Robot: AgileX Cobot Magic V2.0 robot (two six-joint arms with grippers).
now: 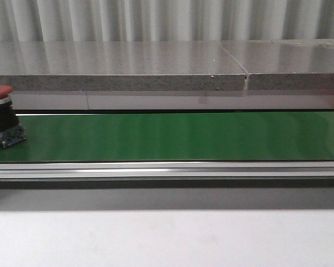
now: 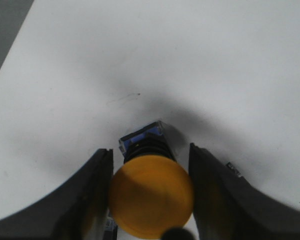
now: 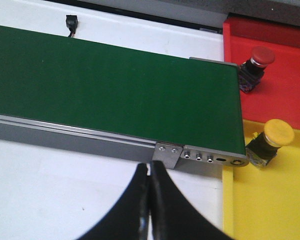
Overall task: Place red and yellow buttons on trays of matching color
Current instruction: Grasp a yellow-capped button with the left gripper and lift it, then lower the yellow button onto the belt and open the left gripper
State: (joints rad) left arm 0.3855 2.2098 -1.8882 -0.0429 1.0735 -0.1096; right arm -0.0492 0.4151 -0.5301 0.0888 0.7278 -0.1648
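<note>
A yellow button with a black body and blue base sits between the fingers of my left gripper, which is shut on its cap over a white surface. A red button stands on the green belt at the far left of the front view. In the right wrist view, another red button lies on the red tray. Another yellow button lies on the yellow tray. My right gripper is shut and empty, over the white table near the belt's end.
The conveyor's metal side rail and end bracket lie just past my right fingertips. A grey stone ledge runs behind the belt. A small black connector sits beyond the belt.
</note>
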